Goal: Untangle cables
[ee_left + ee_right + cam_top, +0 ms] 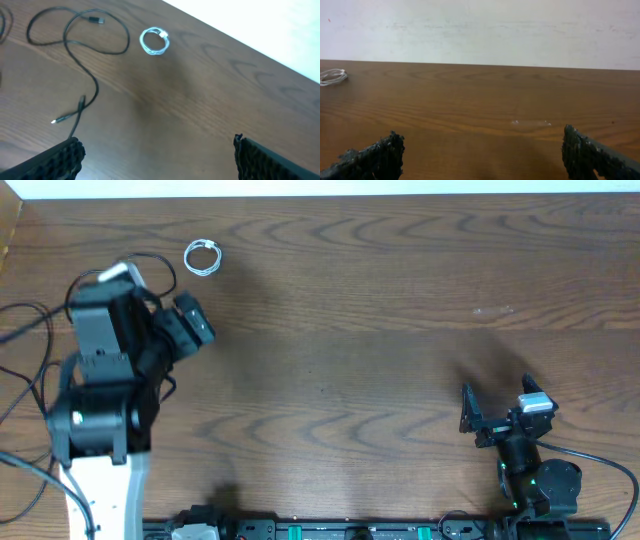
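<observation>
– Brown wood table (380, 300), contents pls?
– Item 1: white cable (203, 257), short, wound into a small coil, flat on the wood near the far edge, toward the far-left corner. It touches nothing else. Item 2: black cable (81, 104), thin, one loose open loop plus a trailing tail, w/ a small plug at each end. It's nearer the left edge than the coil, close beside it but apart.
– And your claws?
– My left gripper (155, 160): jaws spread wide, nothing betw. them, hanging over the wood short of items 1 and 2, no contact w/ either. My right gripper (498, 395): jaws spread wide too, nothing held, low over the table toward the near-right corner, well apart from both cables.
</observation>
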